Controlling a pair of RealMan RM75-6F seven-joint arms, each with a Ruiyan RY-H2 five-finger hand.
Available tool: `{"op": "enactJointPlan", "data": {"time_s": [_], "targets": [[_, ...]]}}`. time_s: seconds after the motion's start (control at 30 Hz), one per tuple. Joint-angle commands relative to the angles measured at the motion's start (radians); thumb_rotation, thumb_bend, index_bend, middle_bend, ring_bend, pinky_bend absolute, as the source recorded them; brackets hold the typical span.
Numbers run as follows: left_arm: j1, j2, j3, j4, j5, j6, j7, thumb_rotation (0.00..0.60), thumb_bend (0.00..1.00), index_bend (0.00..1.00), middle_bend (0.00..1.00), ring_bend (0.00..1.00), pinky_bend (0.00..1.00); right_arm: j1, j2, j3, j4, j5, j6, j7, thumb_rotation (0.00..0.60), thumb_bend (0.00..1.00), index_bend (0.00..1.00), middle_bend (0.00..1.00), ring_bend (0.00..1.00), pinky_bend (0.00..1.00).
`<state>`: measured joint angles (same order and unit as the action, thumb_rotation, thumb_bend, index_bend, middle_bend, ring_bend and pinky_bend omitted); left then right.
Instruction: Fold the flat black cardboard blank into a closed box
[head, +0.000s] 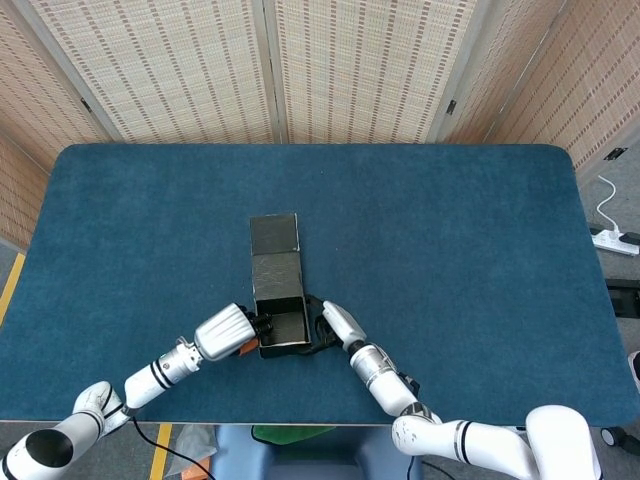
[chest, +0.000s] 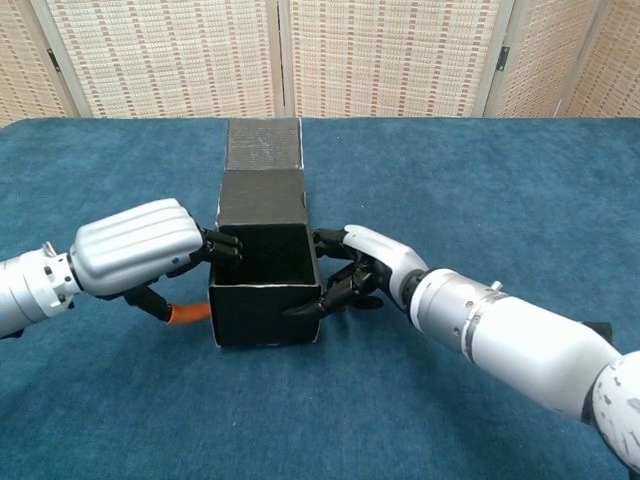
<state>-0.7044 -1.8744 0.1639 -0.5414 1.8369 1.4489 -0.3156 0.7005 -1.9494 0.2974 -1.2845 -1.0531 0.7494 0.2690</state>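
On blue table (head: 450, 250), open box (chest: 265, 280) flanked by left hand (chest: 135, 248), right hand (chest: 365, 268)

obstacle: black box (chest: 265, 285) near the table's (head: 450, 250) front edge, top open, lid flap (chest: 264, 145) lying flat behind it | left side: blocked by left hand (chest: 135, 247) | right side: blocked by right hand (chest: 365, 270) | above: left fingers reach into box opening | free: bare blue table right of the box and beyond the flap

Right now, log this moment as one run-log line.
box: open-topped, lid flap flat behind | left hand: holds left wall | right hand: holds right wall | stage: lid unclosed
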Motion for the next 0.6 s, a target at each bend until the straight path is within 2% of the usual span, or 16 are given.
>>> {"op": "enactJointPlan", "data": {"time_s": [0.03, 0.13, 0.2, 0.3, 0.4, 0.5, 0.53, 0.6], "targets": [[0.009, 0.025, -0.012, -0.04, -0.016, 0.015, -0.016, 0.6, 0.3, 0.38, 0.4, 0.74, 0.85, -0.001, -0.003, 0.007, -0.001, 0.001, 0.008, 0.001, 0.6, 0.09, 0.48, 0.53, 0.74, 1.0], [0.017, 0.054, -0.023, -0.086, -0.028, 0.035, -0.024, 0.6, 0.3, 0.28, 0.32, 0.74, 0.85, 0.001, -0.008, 0.014, 0.001, 0.001, 0.018, -0.001, 0.6, 0.09, 0.48, 0.52, 0.74, 1.0], [0.024, 0.081, -0.031, -0.127, -0.036, 0.049, -0.026, 0.6, 0.3, 0.24, 0.29, 0.73, 0.86, 0.005, -0.015, 0.022, 0.007, 0.003, 0.025, -0.004, 0.6, 0.09, 0.48, 0.52, 0.74, 1.0], [0.038, 0.125, -0.045, -0.198, -0.054, 0.069, -0.044, 0.6, 0.31, 0.22, 0.27, 0.73, 0.87, 0.01, -0.03, 0.031, 0.024, 0.003, 0.04, -0.012, 0.6, 0.09, 0.47, 0.49, 0.74, 1.0], [0.042, 0.137, -0.048, -0.218, -0.058, 0.07, -0.05, 0.6, 0.31, 0.21, 0.26, 0.73, 0.87, 0.012, -0.035, 0.032, 0.03, 0.003, 0.044, -0.014, 0.6, 0.09, 0.42, 0.45, 0.74, 1.0], [0.059, 0.181, -0.062, -0.295, -0.088, 0.069, -0.092, 0.6, 0.3, 0.19, 0.25, 0.73, 0.88, 0.014, -0.052, 0.03, 0.05, -0.002, 0.056, -0.023, 0.6, 0.09, 0.18, 0.29, 0.72, 1.0], [0.078, 0.219, -0.067, -0.382, -0.135, 0.034, -0.198, 0.6, 0.3, 0.19, 0.24, 0.73, 0.88, 0.008, -0.054, 0.018, 0.047, -0.007, 0.058, -0.022, 0.6, 0.09, 0.09, 0.22, 0.71, 1.0], [0.079, 0.268, -0.066, -0.465, -0.16, -0.009, -0.248, 0.6, 0.3, 0.16, 0.23, 0.73, 0.88, 0.0, -0.05, 0.009, 0.035, -0.019, 0.063, -0.015, 0.6, 0.09, 0.01, 0.16, 0.69, 1.0]]}}
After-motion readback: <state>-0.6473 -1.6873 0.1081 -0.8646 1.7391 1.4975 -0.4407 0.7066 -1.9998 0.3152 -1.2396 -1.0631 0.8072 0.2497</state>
